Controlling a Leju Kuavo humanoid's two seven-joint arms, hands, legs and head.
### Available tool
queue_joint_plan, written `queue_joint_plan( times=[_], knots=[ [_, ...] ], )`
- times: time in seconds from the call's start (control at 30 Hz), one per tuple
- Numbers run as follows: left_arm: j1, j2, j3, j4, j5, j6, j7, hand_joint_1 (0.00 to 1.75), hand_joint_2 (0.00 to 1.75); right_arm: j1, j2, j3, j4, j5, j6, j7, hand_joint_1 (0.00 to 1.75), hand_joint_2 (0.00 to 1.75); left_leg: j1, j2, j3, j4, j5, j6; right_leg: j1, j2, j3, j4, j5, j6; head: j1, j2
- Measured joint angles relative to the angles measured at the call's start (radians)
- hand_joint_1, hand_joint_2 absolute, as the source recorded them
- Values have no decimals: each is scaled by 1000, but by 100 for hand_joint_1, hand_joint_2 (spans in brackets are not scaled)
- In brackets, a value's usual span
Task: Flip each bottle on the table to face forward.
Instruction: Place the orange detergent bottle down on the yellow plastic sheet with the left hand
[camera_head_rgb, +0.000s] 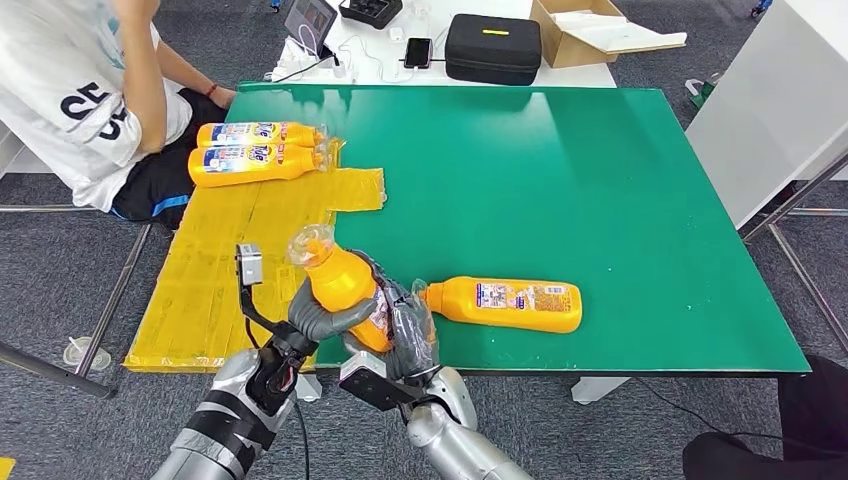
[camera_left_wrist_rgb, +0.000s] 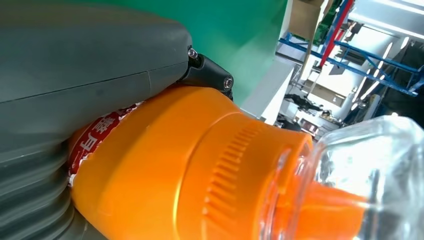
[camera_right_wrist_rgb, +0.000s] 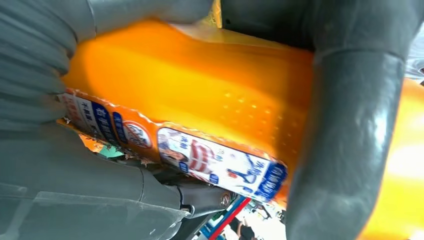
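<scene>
With both your left hand (camera_head_rgb: 318, 318) and right hand (camera_head_rgb: 405, 335) clamped around the orange detergent bottle (camera_head_rgb: 345, 285) at the green table (camera_head_rgb: 600, 160) edge, an uneven release lets it drop to the floor.

Glossy orange plastic bottle (camera_head_rgb: 345, 285); smooth matt green table (camera_head_rgb: 560, 170).

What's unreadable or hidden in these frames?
- Held bottle: its label side is covered in the head view by the left robot hand and right robot hand.
- Its label print in the right wrist view: cropped by fingers, too blurred to read.
- Lying bottle on the green table: label too small to read.
- Two far bottles: undersides hidden against the yellow mat.
</scene>
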Motion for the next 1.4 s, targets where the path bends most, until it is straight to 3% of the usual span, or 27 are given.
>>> queue_joint_plan(
  times=[0.2, 0.33, 0.47, 0.63, 0.83, 1.03, 1.27, 1.4],
  knots=[
    [0, -1, 8, -4, 1, 2, 4, 175, 175, -5, 1, 0, 10, 6, -2, 0, 0, 175, 0, 0, 0, 0, 0, 0, 0, 0, 0, 0, 0, 0, 0, 0],
    [1, -1, 8, -7, 0, 8, 3, 175, 175, -7, 2, 0, 13, 7, -3, 0, 0, 0, 0, 0, 0, 0, 0, 0, 0, 0, 0, 0, 0, 0, 0, 0],
    [2, -2, 11, -31, -46, 96, -33, 175, 175, -13, 3, -4, 12, 16, -5, 1, 0, 0, 0, 0, 0, 0, 0, 0, 0, 0, 0, 0, 0, 0, 0, 0],
    [-16, -6, 57, -106, -245, 382, -122, 175, 175, 0, 2, -14, -67, 43, -7, 19, 0, 0, 0, 0, 0, 0, 0, 0, 0, 0, 0, 0, 0, 0, 0, 0],
    [-45, -12, 138, -167, -383, 542, -164, 175, 175, 28, -3, -27, -185, 54, -5, 23, 0, 0, 1, -1, 0, 0, 0, 0, 1, 0, 0, 0, 0, 0, 0, 0],
    [-68, -17, 199, -198, -617, 833, -220, 175, 175, 85, -10, -82, -384, 54, -8, 1, 0, 0, 1, -1, 0, 0, 0, 0, 1, 0, 0, 0, 0, 0, 0, 0],
    [-116, -17, 237, -175, -802, 1017, -232, 175, 175, 150, -15, -127, -640, 47, -9, -1, 0, 0, 1, -1, 0, 0, 0, 0, 1, 0, 0, 0, 0, 0, 0, 0],
    [-167, -2, 226, -82, -1026, 1092, -165, 175, 175, 169, -17, -135, -720, 18, -9, -1, 0, 0, 1, -1, 0, 0, 1, 0, 1, 0, 0, 0, 0, 0, 0, 0]
  ],
)
